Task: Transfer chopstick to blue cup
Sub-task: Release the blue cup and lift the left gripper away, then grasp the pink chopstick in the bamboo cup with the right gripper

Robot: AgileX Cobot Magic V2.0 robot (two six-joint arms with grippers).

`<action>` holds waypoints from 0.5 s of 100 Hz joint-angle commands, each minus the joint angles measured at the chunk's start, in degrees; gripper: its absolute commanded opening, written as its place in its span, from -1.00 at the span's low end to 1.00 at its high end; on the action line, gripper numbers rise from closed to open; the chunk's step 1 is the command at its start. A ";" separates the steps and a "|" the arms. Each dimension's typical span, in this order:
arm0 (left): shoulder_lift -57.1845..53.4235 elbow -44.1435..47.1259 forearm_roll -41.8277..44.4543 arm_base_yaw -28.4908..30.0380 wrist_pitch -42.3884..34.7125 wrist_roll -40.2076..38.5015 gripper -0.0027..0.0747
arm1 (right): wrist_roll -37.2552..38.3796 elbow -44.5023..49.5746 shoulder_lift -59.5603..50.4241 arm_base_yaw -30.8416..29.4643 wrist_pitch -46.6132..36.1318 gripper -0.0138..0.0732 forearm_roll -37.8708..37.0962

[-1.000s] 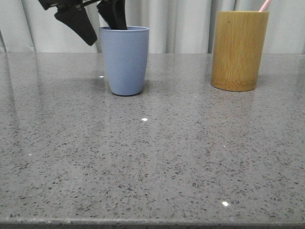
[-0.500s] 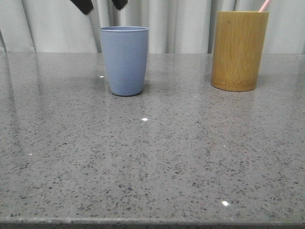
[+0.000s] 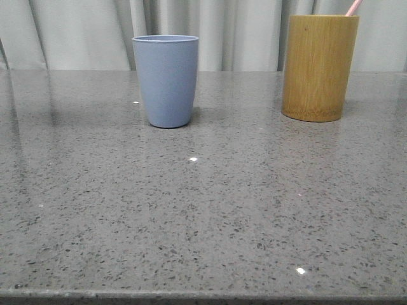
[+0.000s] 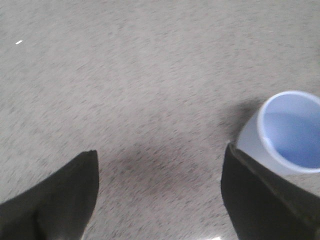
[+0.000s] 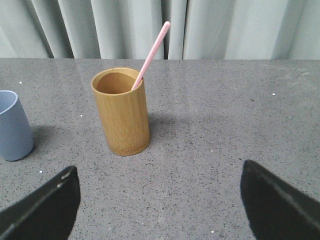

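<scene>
Out of sight of the front view, the left gripper (image 4: 160, 195) has gone up, open wide above the blue cup (image 3: 165, 79). The right gripper (image 5: 160, 200) is wide too. The chopstick (image 5: 150, 52) waits in the bamboo cup (image 5: 121, 112).

A staged test setup rather than a lived-in room: a bare, speckled grey stone desk (image 3: 203, 210) backed by plain pale curtains (image 3: 241, 32), with no household clutter.

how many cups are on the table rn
2: the blue cup stands left of centre, empty inside; the bamboo cup stands to its right, holding the chopstick. None seems hidden.
</scene>
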 commanded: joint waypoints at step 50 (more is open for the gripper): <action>-27.72 37.93 -0.39 8.83 -18.19 -0.29 0.34 | -0.31 -1.85 4.09 -0.33 -8.53 0.80 0.63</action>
